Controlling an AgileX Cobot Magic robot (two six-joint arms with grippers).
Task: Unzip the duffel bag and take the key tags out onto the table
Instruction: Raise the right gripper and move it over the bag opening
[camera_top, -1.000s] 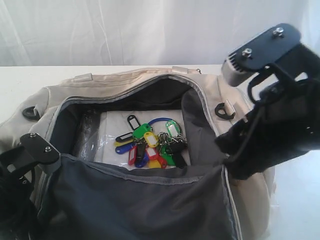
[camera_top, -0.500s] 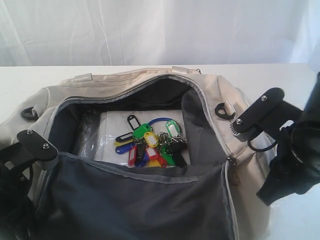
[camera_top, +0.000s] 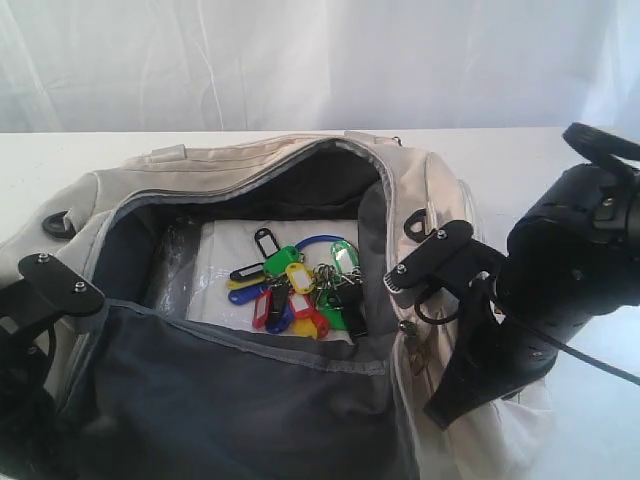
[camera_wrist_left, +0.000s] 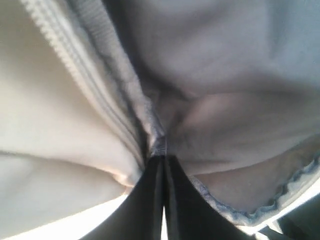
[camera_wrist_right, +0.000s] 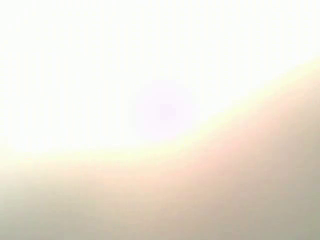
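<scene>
One change: my right fingers (camera_top: 468, 385) dropped from upper right onto the duffel bag (camera_top: 240, 160), at its right end; their grip I cannot tell. Left fingers (camera_wrist_left: 145, 205) pinch its zipper edge (camera_wrist_left: 157, 142). Key tags (camera_top: 295, 285) lie inside, centre, not yet reached.

Right wrist view washed out. Right arm (camera_top: 570, 260) fingers hidden, perhaps against duffel bag (camera_top: 200, 165). Left arm (camera_top: 40, 300) cropped.
</scene>
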